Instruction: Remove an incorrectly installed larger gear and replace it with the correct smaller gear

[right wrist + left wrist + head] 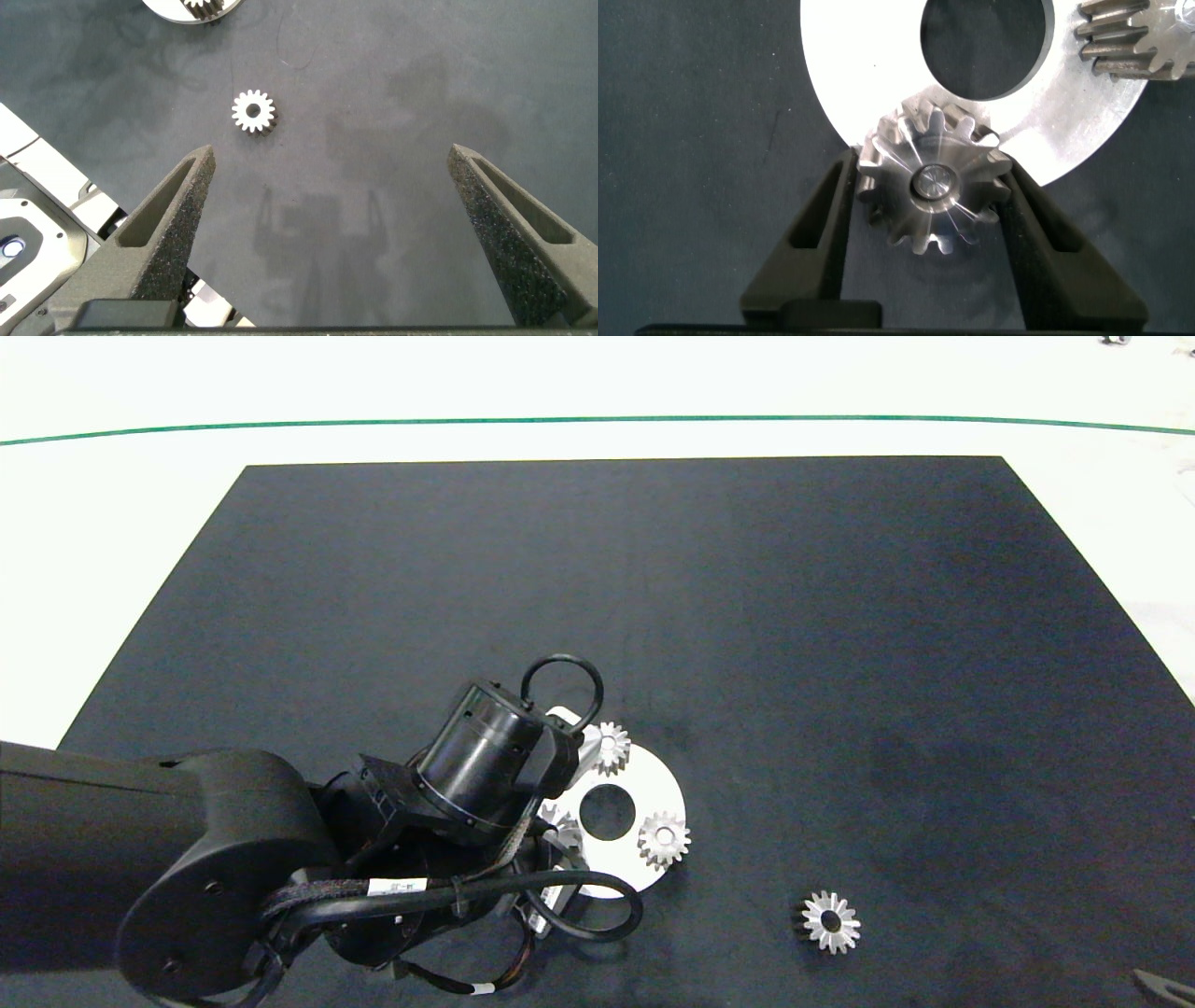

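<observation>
The larger gear (932, 182) sits on a peg at the rim of the round silver plate (854, 56). My left gripper (929, 177) is shut on it, one dark finger pressed against each side of its teeth. From above, my left arm covers most of this gear (558, 821) and the left part of the plate (644, 782). The smaller gear (830, 922), star-toothed with a wide hole, lies flat on the mat to the right of the plate. My right gripper (332, 154) hovers open above the mat, with the smaller gear (253, 111) ahead of it and apart.
Two gears with pale centres (609, 747) (664, 840) stand on the plate around its big centre hole (607, 811). One of them (1144, 37) shows past the larger gear. The black mat (840, 663) covers the white table.
</observation>
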Controlling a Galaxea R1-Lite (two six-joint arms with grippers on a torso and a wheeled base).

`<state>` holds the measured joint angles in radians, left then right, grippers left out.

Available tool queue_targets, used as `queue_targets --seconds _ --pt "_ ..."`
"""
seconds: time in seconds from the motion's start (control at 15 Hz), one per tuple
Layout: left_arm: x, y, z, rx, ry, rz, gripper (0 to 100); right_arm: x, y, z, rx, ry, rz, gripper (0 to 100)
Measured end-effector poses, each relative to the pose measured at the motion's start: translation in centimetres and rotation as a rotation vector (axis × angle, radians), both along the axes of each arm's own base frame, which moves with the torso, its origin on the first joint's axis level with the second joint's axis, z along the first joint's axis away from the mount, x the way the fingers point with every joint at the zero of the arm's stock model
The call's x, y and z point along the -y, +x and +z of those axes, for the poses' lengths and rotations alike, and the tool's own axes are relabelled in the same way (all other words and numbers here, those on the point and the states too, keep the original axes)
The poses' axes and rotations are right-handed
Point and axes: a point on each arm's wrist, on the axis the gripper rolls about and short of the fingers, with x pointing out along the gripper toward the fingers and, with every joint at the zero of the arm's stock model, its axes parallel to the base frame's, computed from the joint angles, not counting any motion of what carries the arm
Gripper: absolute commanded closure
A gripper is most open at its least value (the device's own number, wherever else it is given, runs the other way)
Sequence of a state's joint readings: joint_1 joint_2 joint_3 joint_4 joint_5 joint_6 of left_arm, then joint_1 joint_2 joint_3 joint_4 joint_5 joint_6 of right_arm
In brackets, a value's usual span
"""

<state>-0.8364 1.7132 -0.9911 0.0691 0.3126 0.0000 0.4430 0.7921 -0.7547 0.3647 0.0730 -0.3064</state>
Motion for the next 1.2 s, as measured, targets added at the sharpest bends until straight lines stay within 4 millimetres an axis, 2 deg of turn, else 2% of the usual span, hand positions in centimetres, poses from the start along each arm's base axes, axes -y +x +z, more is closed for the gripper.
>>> queue_targets --seconds 0.2,1.2 --pt "0.04 0.04 -0.07 -0.001 0.000 0.001 57 0.00 0.00 0.00 0.000 0.000 0.000 0" --pt "-0.23 -0.34 0.72 0.016 -0.020 0.000 57 -0.12 -0.01 -0.29 -0.009 -0.006 0.018 0"
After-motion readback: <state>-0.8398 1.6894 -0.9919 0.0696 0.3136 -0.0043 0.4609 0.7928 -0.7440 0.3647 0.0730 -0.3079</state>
